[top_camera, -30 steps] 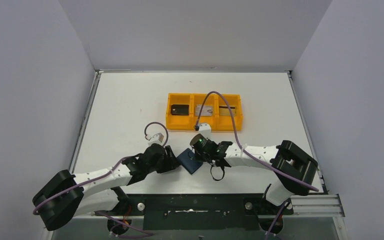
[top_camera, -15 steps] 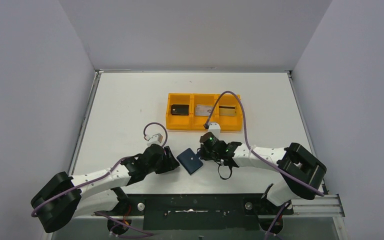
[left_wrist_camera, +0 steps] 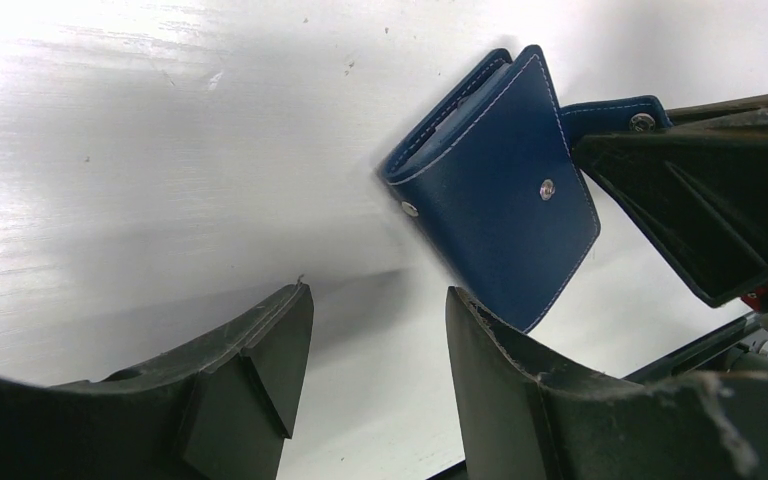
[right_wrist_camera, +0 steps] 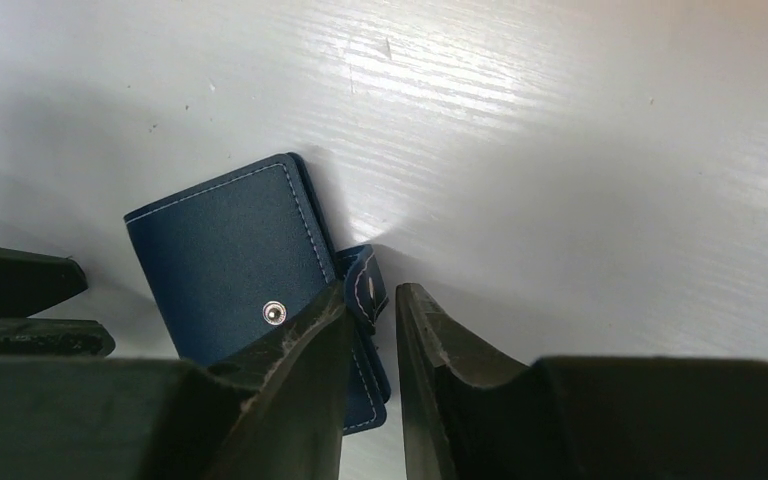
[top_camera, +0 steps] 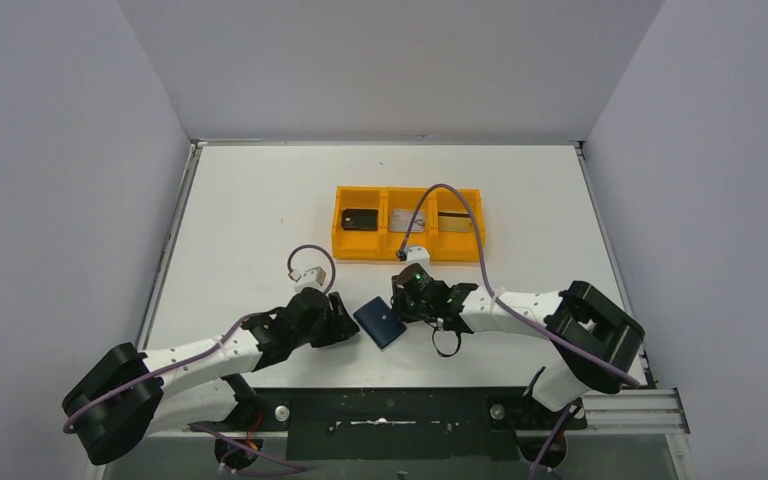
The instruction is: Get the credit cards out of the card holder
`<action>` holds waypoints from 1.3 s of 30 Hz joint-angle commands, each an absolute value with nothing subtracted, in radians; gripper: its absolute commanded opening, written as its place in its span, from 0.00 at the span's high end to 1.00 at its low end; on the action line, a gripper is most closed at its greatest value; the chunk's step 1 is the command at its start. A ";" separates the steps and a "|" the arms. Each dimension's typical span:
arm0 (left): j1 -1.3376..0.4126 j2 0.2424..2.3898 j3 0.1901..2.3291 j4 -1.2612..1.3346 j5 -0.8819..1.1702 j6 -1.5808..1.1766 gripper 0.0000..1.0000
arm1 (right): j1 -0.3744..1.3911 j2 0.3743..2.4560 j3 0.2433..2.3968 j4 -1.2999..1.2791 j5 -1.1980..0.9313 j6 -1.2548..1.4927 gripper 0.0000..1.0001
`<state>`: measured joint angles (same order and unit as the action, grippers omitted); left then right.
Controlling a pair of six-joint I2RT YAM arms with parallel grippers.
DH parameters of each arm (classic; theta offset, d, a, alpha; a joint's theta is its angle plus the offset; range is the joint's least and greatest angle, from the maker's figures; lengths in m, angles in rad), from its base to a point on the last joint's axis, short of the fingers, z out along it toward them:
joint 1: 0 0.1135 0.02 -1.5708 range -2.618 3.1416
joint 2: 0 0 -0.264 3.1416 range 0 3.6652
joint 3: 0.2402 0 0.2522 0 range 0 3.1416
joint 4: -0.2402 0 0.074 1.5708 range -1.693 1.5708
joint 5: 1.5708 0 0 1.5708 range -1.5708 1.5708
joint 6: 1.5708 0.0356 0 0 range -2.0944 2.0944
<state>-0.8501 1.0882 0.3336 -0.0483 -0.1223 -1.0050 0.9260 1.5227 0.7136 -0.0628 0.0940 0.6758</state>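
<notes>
Lying folded shut on the white tabletop (top_camera: 250,220), the small navy-blue folding card holder (top_camera: 380,321) sat between the two grippers. The left gripper (left_wrist_camera: 378,293) hung just beside its left edge, matte black jaws spread wide and holding nothing, with the holder beyond their tips. The right gripper (right_wrist_camera: 372,288) came in from the opposite side with its jaws parted by only a narrow gap, bare tabletop showing between them. The holder's short closing tab (right_wrist_camera: 363,275) lay at the mouth of that gap, close against one jaw and not clamped. The holder's cover looked smooth and leather-like, with rounded corners, pale stitching along its edges and small silver snap studs (right_wrist_camera: 273,313). Well apart, farther back, stood a rectangular orange plastic three-compartment tray (top_camera: 408,252). A thin silver-grey card (top_camera: 407,221) lay flat in its middle compartment and a gold-tan card with a dark stripe (top_camera: 456,222) in its right one.
</notes>
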 commanded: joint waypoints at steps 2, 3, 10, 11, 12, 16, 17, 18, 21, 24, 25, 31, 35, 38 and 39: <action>-0.854 1.104 0.366 -0.042 -0.108 -0.982 0.48 | 0.925 1.547 0.761 0.017 0.067 0.594 0.80; -0.854 1.104 0.367 -0.044 -0.109 -0.982 0.48 | 0.925 1.549 0.766 0.010 0.075 0.592 0.83; -0.853 1.075 0.370 -0.077 -0.135 -0.983 0.43 | 0.925 1.452 0.758 -0.051 0.117 0.614 0.99; -0.852 1.065 0.368 -0.085 -0.144 -0.984 0.42 | 0.925 1.426 0.752 -0.068 0.127 0.623 0.99; -0.852 1.050 0.368 -0.096 -0.159 -0.986 0.40 | 0.925 1.397 0.743 -0.076 0.140 0.634 1.00; -0.851 0.963 0.362 -0.147 -0.233 -1.007 0.30 | 0.925 1.264 0.703 -0.117 0.150 0.671 1.00; -0.850 0.934 0.360 -0.157 -0.254 -1.012 0.28 | 0.926 1.232 0.691 -0.117 0.139 0.678 1.00; -0.849 0.901 0.356 -0.166 -0.271 -1.016 0.25 | 0.927 1.206 0.681 -0.113 0.122 0.685 1.00; -0.842 0.785 0.343 -0.200 -0.320 -1.029 0.11 | 0.933 1.158 0.664 -0.083 0.063 0.689 1.00; -0.828 0.690 0.338 -0.248 -0.353 -1.043 0.09 | 0.943 1.188 0.690 -0.058 0.009 0.689 1.00; -0.822 0.658 0.338 -0.264 -0.363 -1.050 0.09 | 0.950 1.211 0.706 -0.053 0.005 0.695 1.00; -0.810 0.505 0.337 -0.341 -0.394 -1.079 0.08 | 1.022 1.356 0.822 0.012 -0.024 0.695 1.00; -0.808 0.441 0.339 -0.357 -0.372 -1.056 0.08 | 1.062 1.402 0.867 0.056 -0.016 0.692 1.00; -0.807 0.421 0.338 -0.360 -0.355 -1.065 0.08 | 1.057 1.380 0.825 0.096 -0.003 0.735 1.00; -0.808 0.420 0.337 -0.364 -0.353 -1.076 0.07 | 1.047 1.367 0.801 0.105 0.006 0.764 1.00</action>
